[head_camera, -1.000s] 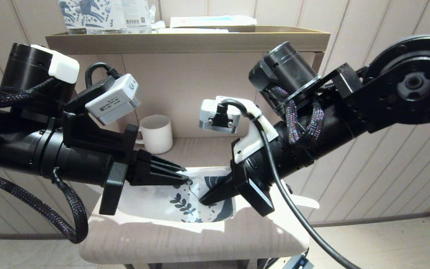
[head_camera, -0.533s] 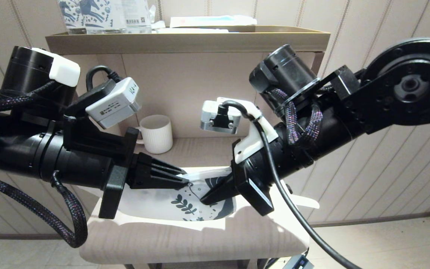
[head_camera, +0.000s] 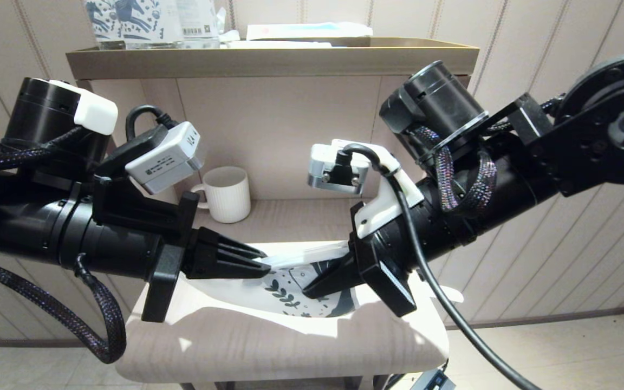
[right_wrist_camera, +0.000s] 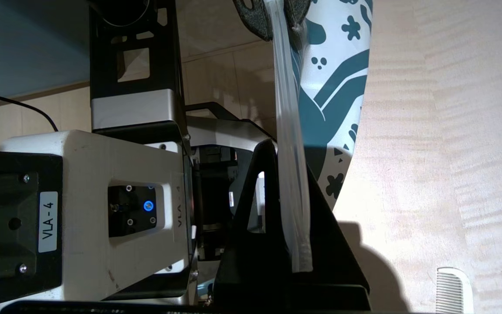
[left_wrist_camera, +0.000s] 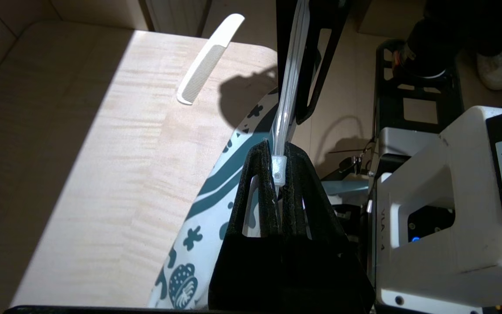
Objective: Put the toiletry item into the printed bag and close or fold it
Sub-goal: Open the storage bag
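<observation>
The printed bag (head_camera: 290, 287), white with dark blue leaves, lies on the table, its zip edge held up between both grippers. My left gripper (head_camera: 260, 262) is shut on the bag's clear zip edge (left_wrist_camera: 288, 104), with a small clear slider (left_wrist_camera: 279, 168) between its fingers. My right gripper (head_camera: 312, 292) is shut on the same clear strip (right_wrist_camera: 292, 174) further along, and the printed face (right_wrist_camera: 334, 91) is beside it. The toiletry item, a cream-white comb (left_wrist_camera: 209, 59), lies flat on the table outside the bag, to the right of the right gripper (right_wrist_camera: 292, 174). Its end shows in the head view (head_camera: 449, 295).
A white ribbed mug (head_camera: 228, 192) stands at the back of the table (head_camera: 268, 346), under a shelf (head_camera: 268, 57). Blue horse-printed packs (head_camera: 128, 21) and a flat white-and-blue packet (head_camera: 306, 30) sit on the shelf. The table's front edge is near the bag.
The right gripper has drawn to the right with the zip edge in it, and the bag's print has shifted right with it. The left gripper has barely moved.
</observation>
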Controlling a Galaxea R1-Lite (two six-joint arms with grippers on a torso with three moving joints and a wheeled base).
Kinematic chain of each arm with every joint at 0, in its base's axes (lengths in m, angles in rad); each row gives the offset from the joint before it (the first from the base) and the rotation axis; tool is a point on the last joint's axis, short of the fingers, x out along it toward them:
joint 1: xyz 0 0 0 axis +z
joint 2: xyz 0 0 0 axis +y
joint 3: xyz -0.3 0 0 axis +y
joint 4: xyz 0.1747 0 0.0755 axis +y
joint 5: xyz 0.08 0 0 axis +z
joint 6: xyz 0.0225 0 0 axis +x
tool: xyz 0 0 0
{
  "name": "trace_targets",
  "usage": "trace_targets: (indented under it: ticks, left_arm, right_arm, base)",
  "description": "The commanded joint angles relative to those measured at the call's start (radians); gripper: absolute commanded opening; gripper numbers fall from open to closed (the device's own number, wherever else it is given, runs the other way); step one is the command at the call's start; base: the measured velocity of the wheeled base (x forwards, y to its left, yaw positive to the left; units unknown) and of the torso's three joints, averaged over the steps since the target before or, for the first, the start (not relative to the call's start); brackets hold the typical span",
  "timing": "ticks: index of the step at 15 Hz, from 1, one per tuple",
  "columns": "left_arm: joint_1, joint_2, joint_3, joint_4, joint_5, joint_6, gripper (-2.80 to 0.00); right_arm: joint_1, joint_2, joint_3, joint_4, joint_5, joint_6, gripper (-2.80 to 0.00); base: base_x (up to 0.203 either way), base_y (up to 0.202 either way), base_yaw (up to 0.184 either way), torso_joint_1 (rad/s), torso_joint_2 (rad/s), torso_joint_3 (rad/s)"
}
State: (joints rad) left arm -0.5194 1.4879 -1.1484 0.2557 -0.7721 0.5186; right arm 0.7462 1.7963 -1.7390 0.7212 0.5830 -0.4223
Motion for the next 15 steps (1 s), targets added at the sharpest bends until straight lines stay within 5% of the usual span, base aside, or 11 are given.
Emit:
trace_targets:
  ticks: [1, 15]
  left_arm:
    - [0.001, 0.001, 0.008, 0.002, -0.004, 0.004, -2.80]
    - [0.074, 0.008, 0.044, -0.004, -0.006, 0.040, -2.80]
  right_arm:
    - [-0.002, -0.017, 0.009, 0.003, 0.005, -0.003, -2.80]
    - [-0.024, -0.121, 0.137, -0.021, 0.008, -0.004, -2.80]
  base:
    - [0.000, 0.000, 0.000, 0.000, 0.00, 0.000]
    - [0.000, 0.000, 0.000, 0.000, 0.00, 0.000]
